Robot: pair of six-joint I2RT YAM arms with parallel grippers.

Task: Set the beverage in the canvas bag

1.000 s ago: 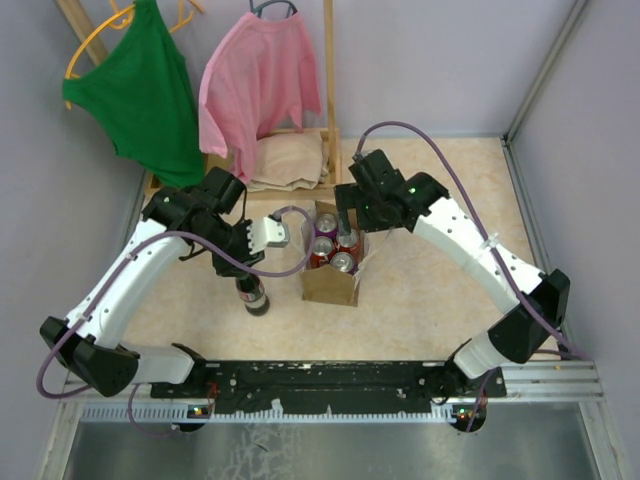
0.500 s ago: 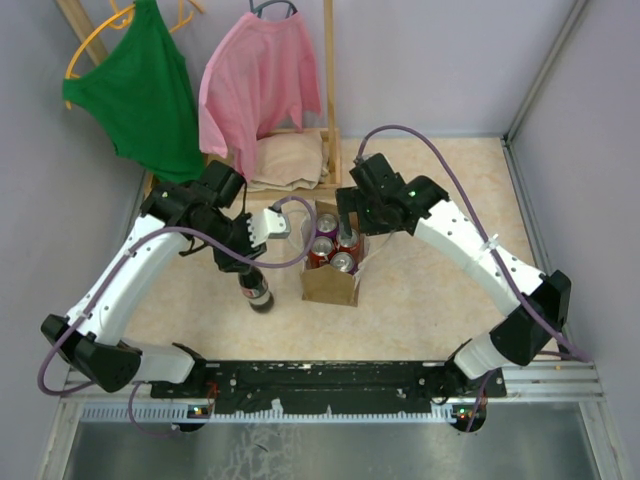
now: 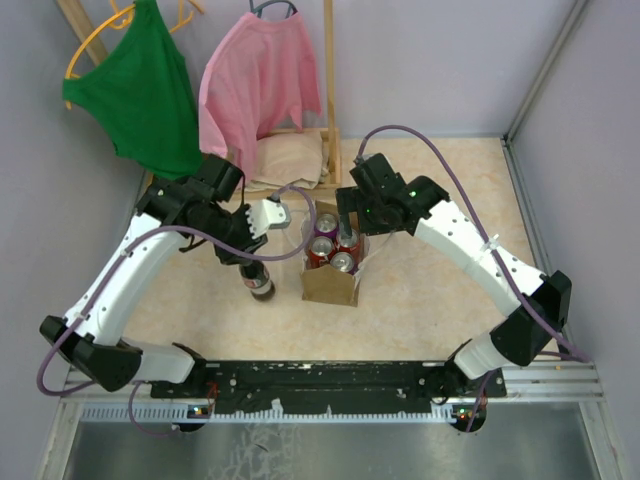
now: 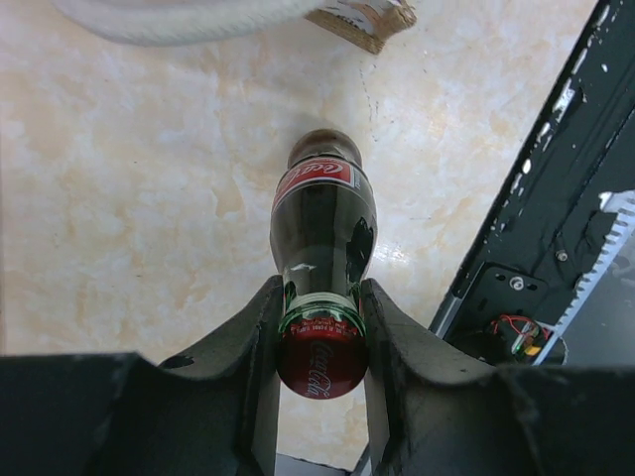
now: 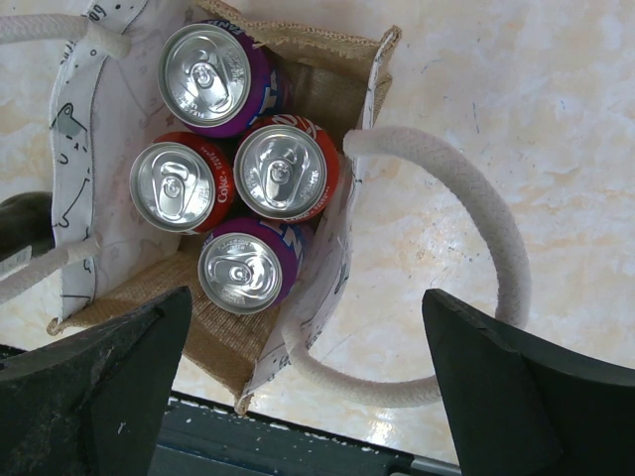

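Note:
The beverage is a dark glass Coca-Cola bottle (image 4: 322,213) with a red cap. My left gripper (image 4: 319,337) is shut on its neck just under the cap. In the top view the bottle (image 3: 261,282) hangs under the left gripper (image 3: 250,262), just left of the canvas bag (image 3: 328,286). I cannot tell whether its base touches the table. The tan-brown bag stands upright and open (image 5: 332,61) and holds several soda cans (image 5: 281,171). My right gripper (image 5: 308,387) is open and empty above the bag's right side, and it also shows in the top view (image 3: 352,218).
One white rope handle (image 5: 466,208) loops out over the table to the bag's right; the other (image 4: 198,15) lies near the bottle. A rack with a green top (image 3: 145,90), a pink shirt (image 3: 262,80) and a folded beige cloth (image 3: 290,160) stands at the back left. A black rail (image 3: 330,375) runs along the near edge.
My left gripper has moved the bottle a little away from the near edge and slightly right, toward the bag. The right arm has barely moved.

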